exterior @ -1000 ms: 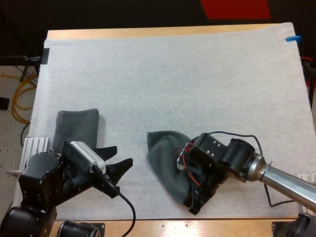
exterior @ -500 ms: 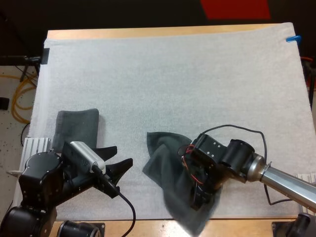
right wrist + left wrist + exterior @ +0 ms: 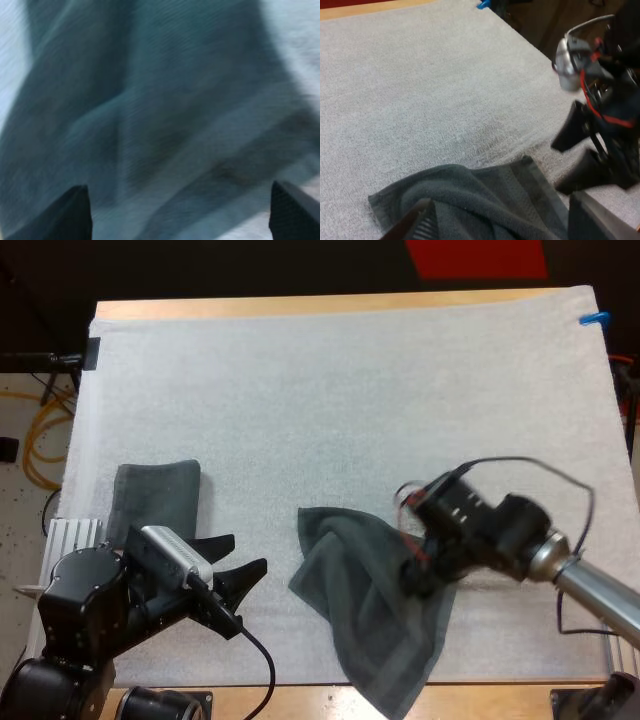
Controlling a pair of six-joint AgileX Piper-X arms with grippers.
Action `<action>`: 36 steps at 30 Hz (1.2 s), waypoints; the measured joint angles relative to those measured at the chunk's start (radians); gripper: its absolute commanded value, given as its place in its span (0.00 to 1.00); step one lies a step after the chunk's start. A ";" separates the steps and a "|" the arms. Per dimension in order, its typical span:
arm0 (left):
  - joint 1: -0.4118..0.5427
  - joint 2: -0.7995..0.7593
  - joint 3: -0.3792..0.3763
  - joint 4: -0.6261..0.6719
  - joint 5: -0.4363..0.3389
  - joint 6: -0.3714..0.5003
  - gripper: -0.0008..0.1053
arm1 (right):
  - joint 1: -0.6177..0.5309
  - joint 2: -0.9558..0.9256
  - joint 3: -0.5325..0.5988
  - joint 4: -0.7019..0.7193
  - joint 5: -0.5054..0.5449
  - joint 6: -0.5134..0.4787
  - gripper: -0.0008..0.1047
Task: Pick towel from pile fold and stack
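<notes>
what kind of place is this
Probably a robot lab bench. A left arm and a right arm reach over a wooden table with a white mat. A spread towel and a folded towel lie on it, and yellow cables lie loose on the floor beside.

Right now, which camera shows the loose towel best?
The high view: the loose towel shows nearly whole there, its outline spread over the near edge of the mat. The left wrist view catches two corners and hem; the right wrist view looks closely at its folds.
</notes>
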 measured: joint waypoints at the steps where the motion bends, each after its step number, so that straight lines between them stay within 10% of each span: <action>1: 0.000 0.000 0.000 0.000 0.000 0.000 0.52 | -0.025 0.000 0.000 0.000 0.008 0.005 0.66; 11: 0.000 0.000 0.000 0.005 0.000 0.000 0.52 | -0.206 0.069 0.102 -0.088 0.030 0.034 0.66; 19: 0.000 0.000 0.000 0.049 0.000 0.000 0.52 | -0.209 0.180 0.168 -0.218 0.030 0.072 0.43; 32: 0.000 0.000 0.000 0.057 0.000 0.000 0.52 | -0.209 0.299 0.155 -0.290 0.014 0.113 0.43; 36: 0.000 0.000 0.000 0.057 0.000 0.000 0.52 | -0.210 0.300 0.152 -0.288 0.004 0.113 0.19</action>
